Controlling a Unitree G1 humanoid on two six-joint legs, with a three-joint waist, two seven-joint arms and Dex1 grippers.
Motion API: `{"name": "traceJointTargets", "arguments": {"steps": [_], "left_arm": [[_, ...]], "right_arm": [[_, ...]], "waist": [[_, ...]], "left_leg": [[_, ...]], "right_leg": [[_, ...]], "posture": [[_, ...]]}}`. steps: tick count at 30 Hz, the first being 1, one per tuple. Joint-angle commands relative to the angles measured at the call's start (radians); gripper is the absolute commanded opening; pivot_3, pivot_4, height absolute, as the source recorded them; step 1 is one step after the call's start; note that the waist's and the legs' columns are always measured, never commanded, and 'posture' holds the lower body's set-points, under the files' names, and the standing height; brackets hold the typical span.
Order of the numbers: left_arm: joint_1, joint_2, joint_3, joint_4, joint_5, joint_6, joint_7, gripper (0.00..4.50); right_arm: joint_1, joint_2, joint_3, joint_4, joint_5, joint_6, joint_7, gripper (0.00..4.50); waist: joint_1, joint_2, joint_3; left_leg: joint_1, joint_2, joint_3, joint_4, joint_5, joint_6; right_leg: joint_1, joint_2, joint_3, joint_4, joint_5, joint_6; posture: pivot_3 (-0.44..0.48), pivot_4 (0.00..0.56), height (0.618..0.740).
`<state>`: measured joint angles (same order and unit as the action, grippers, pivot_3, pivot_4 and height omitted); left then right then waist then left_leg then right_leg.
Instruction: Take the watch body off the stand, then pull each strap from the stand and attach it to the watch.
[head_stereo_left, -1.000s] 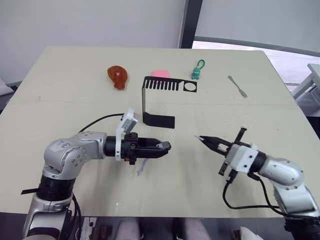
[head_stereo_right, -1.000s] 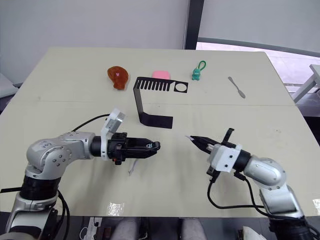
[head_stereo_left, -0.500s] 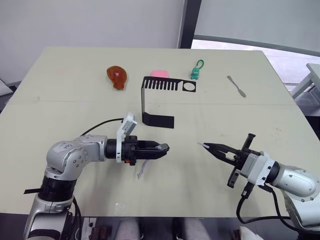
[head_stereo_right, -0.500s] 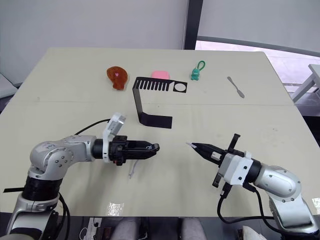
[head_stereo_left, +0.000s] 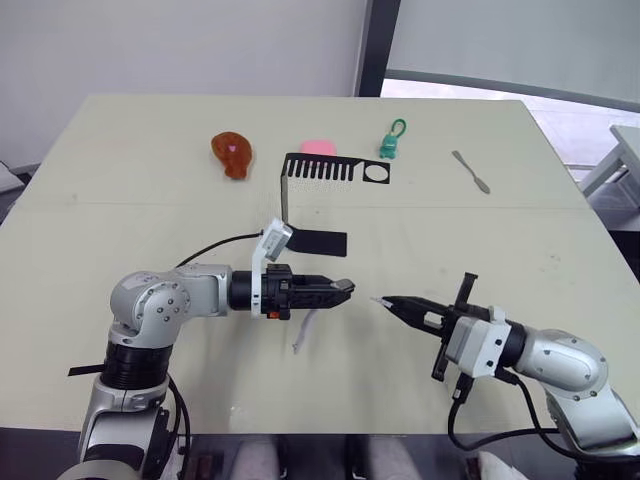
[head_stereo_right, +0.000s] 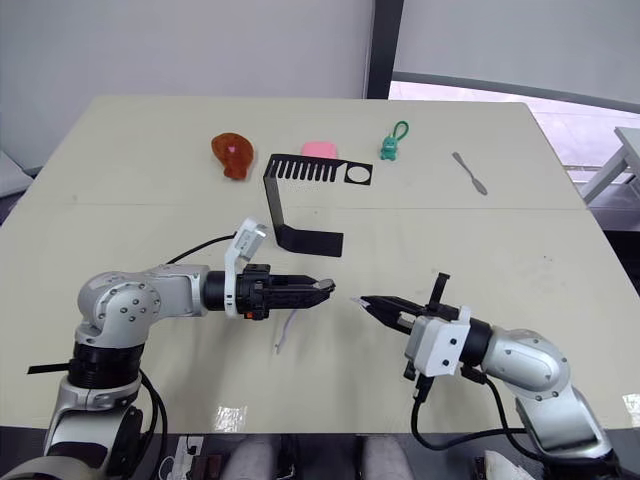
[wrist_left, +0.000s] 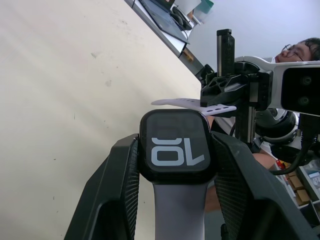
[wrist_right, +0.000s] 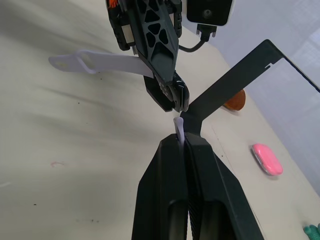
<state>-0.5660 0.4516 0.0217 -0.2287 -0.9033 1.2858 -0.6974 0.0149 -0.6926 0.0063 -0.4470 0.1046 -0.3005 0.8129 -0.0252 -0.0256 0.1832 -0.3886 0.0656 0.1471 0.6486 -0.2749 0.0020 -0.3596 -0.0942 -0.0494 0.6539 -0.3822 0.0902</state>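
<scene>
In front of the stand (head_stereo_left: 318, 200), left gripper (head_stereo_left: 343, 289) grasped the watch body (wrist_left: 178, 147); right gripper (head_stereo_left: 386, 302) pinched a strap (wrist_right: 178, 127).

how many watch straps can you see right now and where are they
2: one strap hangs from the watch body in the left gripper; the other strap is pinched in the right gripper.

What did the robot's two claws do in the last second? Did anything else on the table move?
The two claws came closer together. The left claw, shut on the watch body with one strap hanging from it, slid toward the right one. The right claw, pinching the second strap, swung back and then in again. The stand, keychain and metal tool stayed put.
</scene>
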Motion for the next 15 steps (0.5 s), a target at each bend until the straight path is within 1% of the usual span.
{"name": "traceJointTargets", "arguments": {"steps": [1,15], "left_arm": [[-0.004,-0.003,0.016,-0.038,-0.032,0.001,0.006,1.61],[-0.007,-0.011,-0.004,-0.045,-0.026,0.010,0.039,1.61]], "right_arm": [[-0.006,0.012,0.000,-0.035,0.004,-0.011,-0.019,0.00],[-0.026,0.020,0.002,-0.027,0.003,-0.020,-0.010,0.00]], "waist": [[0.000,0.000,0.000],[0.000,0.000,0.000]], "left_leg": [[0.000,0.000,0.000,0.000,0.000,0.000],[0.000,0.000,0.000,0.000,0.000,0.000]], "right_leg": [[0.000,0.000,0.000,0.000,0.000,0.000],[0.000,0.000,0.000,0.000,0.000,0.000]], "posture": [[0.000,0.150,0.740],[0.000,0.150,0.740]]}}
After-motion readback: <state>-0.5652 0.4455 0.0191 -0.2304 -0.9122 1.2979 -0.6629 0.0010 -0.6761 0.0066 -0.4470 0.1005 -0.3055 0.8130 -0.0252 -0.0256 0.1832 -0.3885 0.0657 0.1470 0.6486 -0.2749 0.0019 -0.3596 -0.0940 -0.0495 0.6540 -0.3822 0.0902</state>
